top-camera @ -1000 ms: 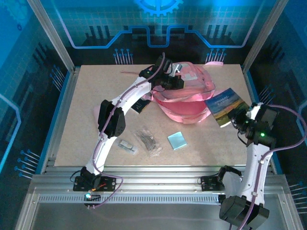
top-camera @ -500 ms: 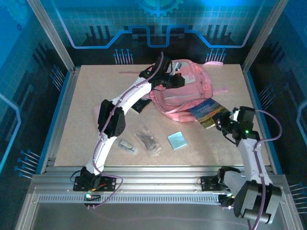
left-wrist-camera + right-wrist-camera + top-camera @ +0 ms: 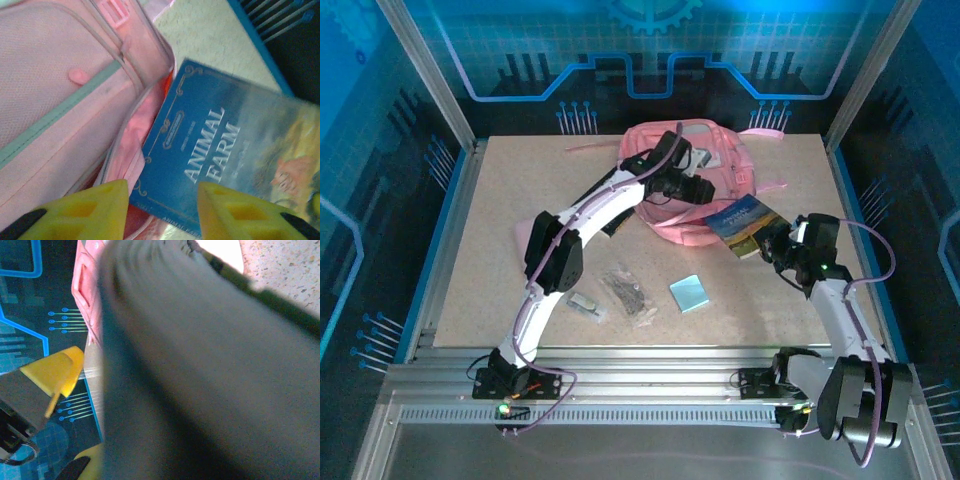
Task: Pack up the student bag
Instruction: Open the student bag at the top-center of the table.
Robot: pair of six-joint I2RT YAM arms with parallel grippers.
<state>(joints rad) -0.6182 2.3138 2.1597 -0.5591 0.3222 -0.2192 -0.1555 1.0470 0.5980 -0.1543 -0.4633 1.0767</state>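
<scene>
The student bag [image 3: 705,150], a soft pink backpack, lies at the back middle of the table with its mouth facing front right. A blue "Animal Farm" book [image 3: 740,218] pokes its corner into that mouth [image 3: 135,130]. My right gripper [image 3: 772,243] is shut on the book's outer end, and the book's dark cover [image 3: 200,380] blocks most of the right wrist view. My left gripper [image 3: 705,192] hovers over the bag's opening, open, its yellow fingertips [image 3: 107,200] apart above the book's corner [image 3: 200,150] with nothing between them.
On the table in front of the bag lie a clear packet of dark bits [image 3: 628,293], a small grey item [image 3: 585,303], a light blue square pad [image 3: 689,293] and a black object [image 3: 612,222] under the left arm. A thin pink strap [image 3: 590,150] trails to the left.
My left gripper let go of the bag's rim and opened; the bag dropped back flatter. My right gripper carried the book left until its corner entered the bag's mouth.
</scene>
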